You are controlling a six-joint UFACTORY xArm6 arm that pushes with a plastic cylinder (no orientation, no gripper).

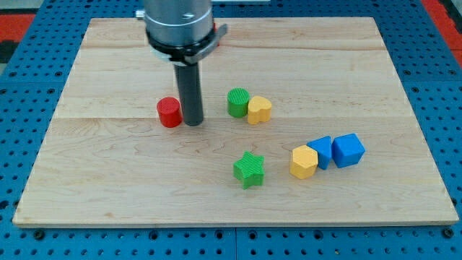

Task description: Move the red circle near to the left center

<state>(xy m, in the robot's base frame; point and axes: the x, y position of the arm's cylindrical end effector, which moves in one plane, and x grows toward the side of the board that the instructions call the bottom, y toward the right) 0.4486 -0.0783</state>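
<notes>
though its arm cut off above, my tip [193, 123] beside red circle [170, 113], end effector grasping nothing

Arm end: broad cylindrical housing, grey metal with glossy reflections, cropped at the view's top. Around its lower edge a black ring collar; a small grey tab juts from the collar toward the view's right. Below the collar, a straight dark rod, matte, round in section, uniform width down to my tip [193, 123].
</notes>
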